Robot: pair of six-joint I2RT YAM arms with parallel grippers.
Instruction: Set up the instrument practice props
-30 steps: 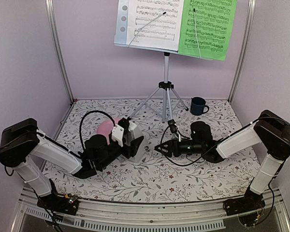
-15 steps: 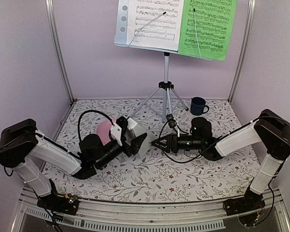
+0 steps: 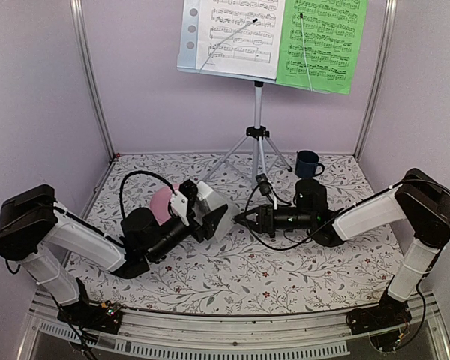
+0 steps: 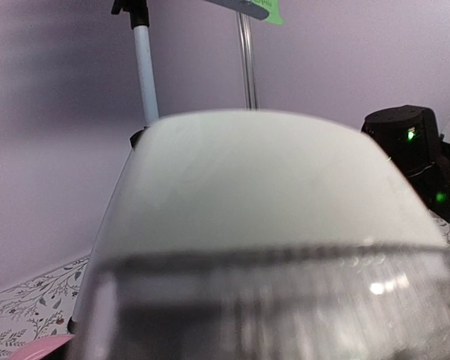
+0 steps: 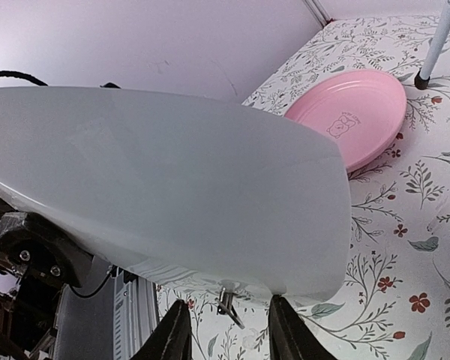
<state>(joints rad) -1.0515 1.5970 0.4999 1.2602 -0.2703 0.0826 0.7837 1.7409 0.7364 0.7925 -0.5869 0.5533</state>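
Note:
The white metronome (image 3: 214, 214) is off the table and tilted, with my left gripper (image 3: 193, 215) shut on it. It fills the left wrist view (image 4: 262, 187), hiding the fingers. My right gripper (image 3: 238, 219) points left at its base, open. In the right wrist view the metronome (image 5: 157, 180) looms over my right gripper (image 5: 226, 301). A small metal key (image 5: 229, 304) sticks out between the two black fingers, touched by neither. The music stand (image 3: 258, 135) stands at the back, holding a white sheet (image 3: 236, 34) and a green sheet (image 3: 322, 37).
A pink plate (image 3: 160, 201) lies behind the left gripper, also seen as the pink plate (image 5: 360, 124) past the metronome. A dark blue mug (image 3: 307, 163) stands at the back right, next to the tripod legs. Purple walls close in the floral table (image 3: 232, 281).
My left gripper raised and tilted the metronome slightly up and to the right. My right gripper moved left up to its base, and its jaws narrowed.

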